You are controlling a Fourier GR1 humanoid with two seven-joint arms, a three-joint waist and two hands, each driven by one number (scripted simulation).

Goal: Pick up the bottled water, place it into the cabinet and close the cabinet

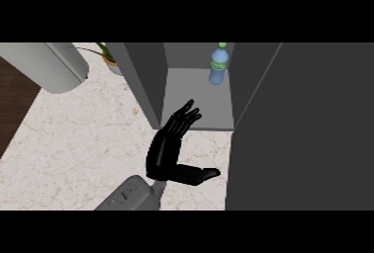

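The worktop (80, 143) is looking like pale stone, smooth, with thin brown veins running through it. Past its left edge, a strip of floor (13, 99) is looking like dark brown wood. The cabinet (197, 99) is showing flat, matt grey walls, and its open door (306, 128) is looking darker grey and just as dull. The bottled water (218, 64) is looking like clear bluish plastic with a green cap and a green label. The hand (171, 143) is looking like black plastic, a little shiny. Its forearm (128, 195) is looking smooth and grey. The big grey tube (51, 66) near the top left corner is looking smooth and matt.
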